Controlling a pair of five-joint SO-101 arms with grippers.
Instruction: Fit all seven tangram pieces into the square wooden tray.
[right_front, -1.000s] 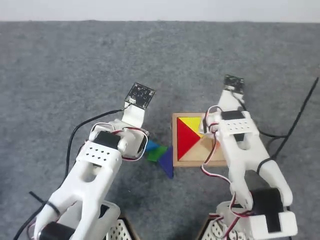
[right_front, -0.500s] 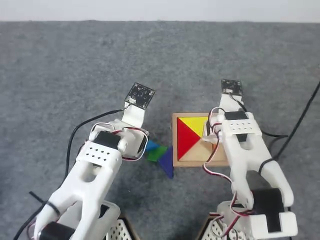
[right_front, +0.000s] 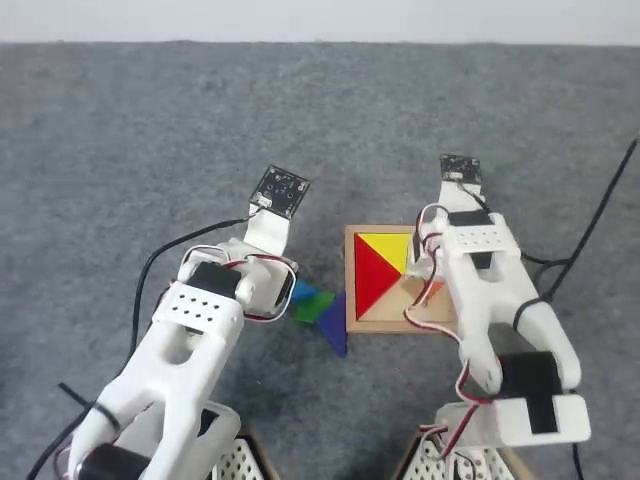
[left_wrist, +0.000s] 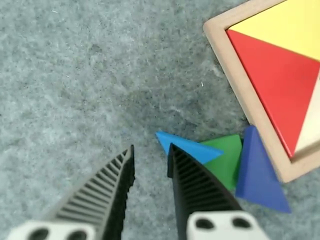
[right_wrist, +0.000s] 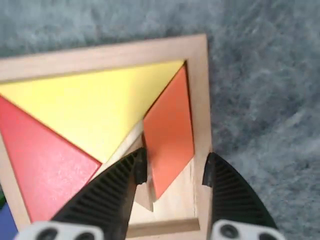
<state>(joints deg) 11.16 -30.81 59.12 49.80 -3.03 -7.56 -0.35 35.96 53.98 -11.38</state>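
Right wrist view, right gripper (right_wrist: 174, 169) stood spread astride the orange piece (right_wrist: 169, 125), which lay against the right edge of the wooden tray (right_wrist: 201, 75) beside the yellow triangle (right_wrist: 95, 112) and red triangle (right_wrist: 45, 172), left gripper (left_wrist: 150, 159) narrowly parted over the carpet (left_wrist: 75, 75), light-blue piece (left_wrist: 185, 147), green piece (left_wrist: 225, 157) and dark-blue piece (left_wrist: 257, 172) clustered just outside the tray's left edge.

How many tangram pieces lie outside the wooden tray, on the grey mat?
3. A light blue piece, a green piece and a dark blue piece lie clustered beside the tray, near the left gripper. Others may be hidden under the arms.
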